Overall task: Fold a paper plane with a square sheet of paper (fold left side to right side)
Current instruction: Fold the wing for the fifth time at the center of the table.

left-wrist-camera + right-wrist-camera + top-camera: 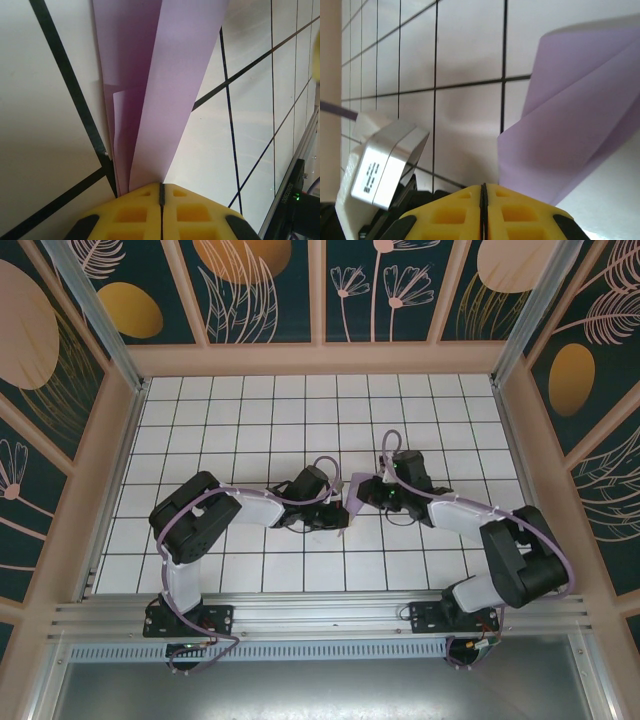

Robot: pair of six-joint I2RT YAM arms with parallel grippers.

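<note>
item: left arm (205,515). base bolted at the near edge, upper link rising to a bent elbow, grey forearm running right and low over the white tiled table with black grid lines (250,410) to the middle of the grid. left gripper (341,513) points right, towards the other gripper.

item: right arm (505,555). base at the near edge, elbow out to the right, forearm reaching left and slightly away. right gripper (362,496) points left, close beside the left one.

item: thin matte lavender-purple paper sheet (356,483), folded into layers. it lies between the 2 grippers at the table's middle. from the left wrist, its layers (165,75) narrow towards the fingertips, with a deep crease on the left side. from the right wrist, 2 flaps (580,110) stand up off the tiles, just right of the fingertips.

item: left gripper (161,187), yellow ribbed fingers (135,212) pressed together, 1 dark seam between them. the paper's narrow end runs under the tips; whether it is nipped cannot be told.

item: right gripper (483,187), yellow fingers (517,212) together likewise, paper touching the right-hand tip.

writing: small white print on a black part with a green light (289,192), too small to read. dark print on a white-and-silver boxy module (382,162), unreadable.
</note>
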